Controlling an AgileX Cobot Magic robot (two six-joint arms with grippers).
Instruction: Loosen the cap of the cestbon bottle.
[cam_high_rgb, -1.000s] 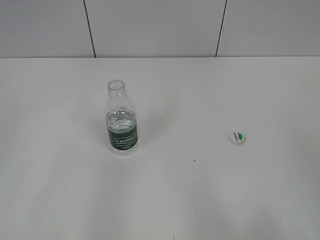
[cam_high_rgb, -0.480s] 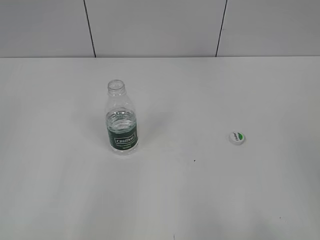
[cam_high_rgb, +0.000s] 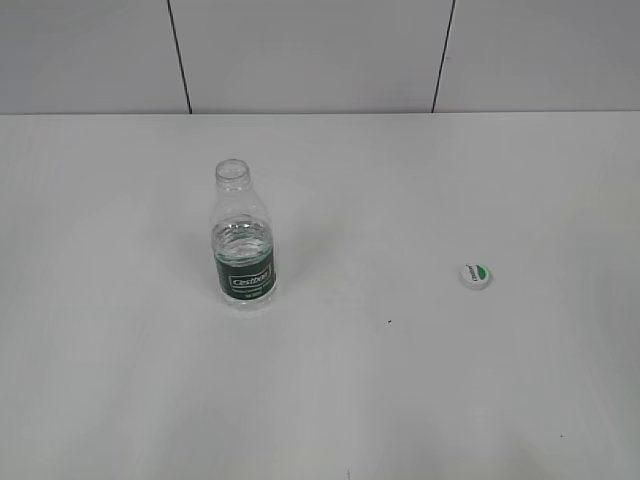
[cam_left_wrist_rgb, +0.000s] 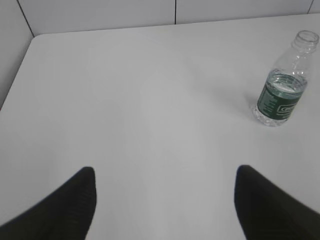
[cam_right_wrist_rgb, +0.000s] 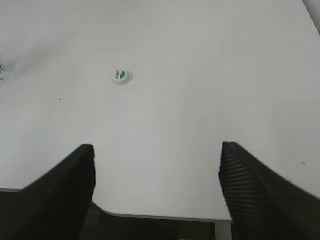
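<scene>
White, your one cap lies flat on the table, well right of the one bottle, which stands upright with its neck uncapped. You have two grippers, left and right, both spread wide and holding nothing.

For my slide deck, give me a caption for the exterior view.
Open water bottle stands upright on a white table, its cap lying apart to the right.

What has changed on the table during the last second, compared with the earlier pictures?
Nothing has visibly changed. The cestbon bottle stands upright with its neck open, and the cap lies apart on the table to its right, both where they were.
</scene>
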